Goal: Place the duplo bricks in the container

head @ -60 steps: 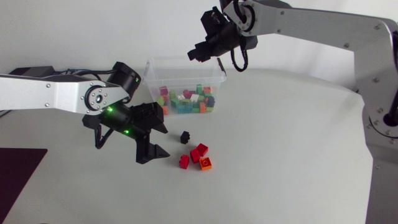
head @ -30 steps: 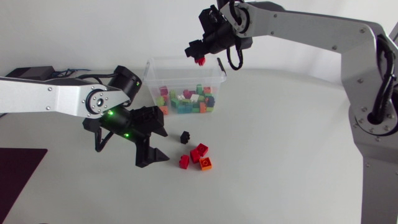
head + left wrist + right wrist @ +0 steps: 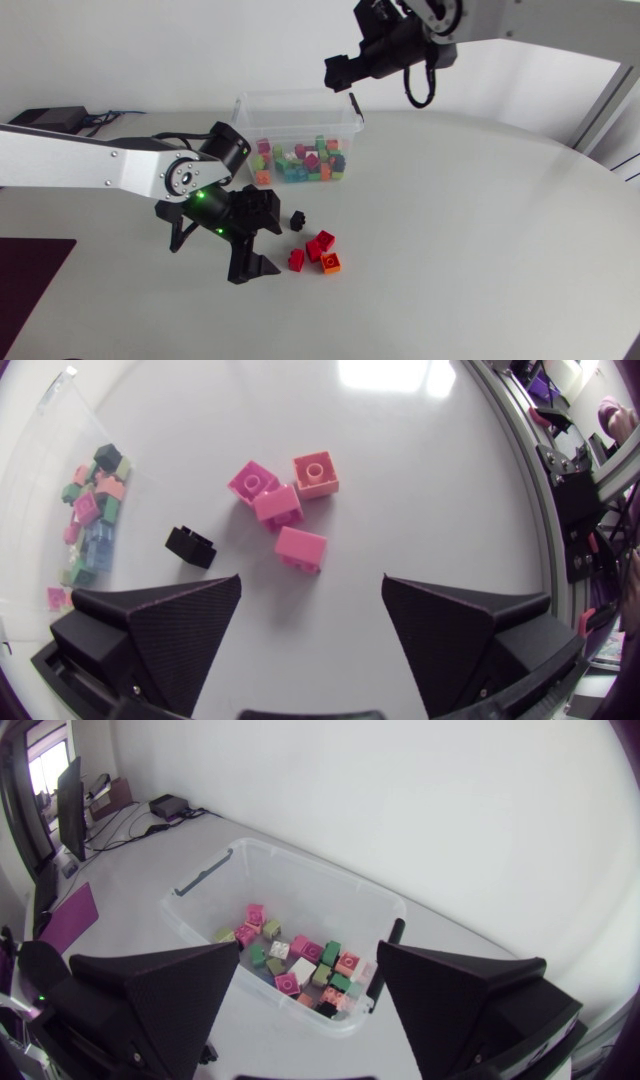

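Five loose bricks lie on the white table: a black brick (image 3: 297, 218), three red bricks (image 3: 320, 243) (image 3: 296, 260) and an orange brick (image 3: 331, 263). My left gripper (image 3: 270, 238) is open just left of them. In the left wrist view the black brick (image 3: 190, 546), the reddish bricks (image 3: 300, 547) and the orange brick (image 3: 315, 473) lie ahead of my left gripper (image 3: 312, 580). The clear container (image 3: 300, 105) holds several coloured bricks. My right gripper (image 3: 340, 75) hangs open and empty above its far right corner. In the right wrist view the container (image 3: 200, 880) is below my right gripper (image 3: 309, 948).
A dark purple mat (image 3: 30, 270) lies at the table's front left corner. A black box with cables (image 3: 45, 117) sits at the back left. White table surface stretches to the right of the bricks.
My right gripper has opened, and the red brick it held over the container is gone from its fingers; that arm has drawn back to the right. My left gripper has moved right, closer to the loose bricks.
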You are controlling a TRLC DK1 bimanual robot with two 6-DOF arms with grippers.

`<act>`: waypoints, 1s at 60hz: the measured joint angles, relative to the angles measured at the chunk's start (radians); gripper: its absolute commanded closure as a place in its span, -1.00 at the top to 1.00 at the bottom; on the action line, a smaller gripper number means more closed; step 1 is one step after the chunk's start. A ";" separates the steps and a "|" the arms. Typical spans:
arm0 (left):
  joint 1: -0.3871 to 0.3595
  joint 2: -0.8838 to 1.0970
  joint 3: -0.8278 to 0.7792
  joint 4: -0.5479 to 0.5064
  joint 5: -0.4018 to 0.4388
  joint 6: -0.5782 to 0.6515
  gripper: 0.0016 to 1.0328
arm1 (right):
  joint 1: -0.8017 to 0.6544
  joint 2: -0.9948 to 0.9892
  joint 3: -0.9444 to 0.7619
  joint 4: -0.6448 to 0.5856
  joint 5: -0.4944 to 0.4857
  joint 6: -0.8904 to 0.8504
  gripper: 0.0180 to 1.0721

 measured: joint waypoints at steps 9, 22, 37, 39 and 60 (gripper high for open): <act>-0.013 0.053 0.004 0.000 -0.003 0.027 0.89 | -0.036 -0.118 -0.158 0.008 -0.029 -0.022 0.93; -0.040 0.126 0.072 0.000 -0.003 0.049 0.87 | -0.044 -0.212 -0.380 0.055 -0.044 -0.032 0.93; -0.058 0.190 0.139 -0.004 -0.003 0.079 0.76 | -0.018 -0.294 -0.578 0.076 -0.044 -0.032 0.93; -0.060 0.199 0.144 -0.006 -0.003 0.083 0.71 | -0.013 -0.308 -0.597 0.075 -0.043 -0.032 0.93; -0.074 0.272 0.200 -0.048 -0.006 0.097 -0.35 | 0.106 -0.351 -0.655 -0.018 0.015 -0.027 0.90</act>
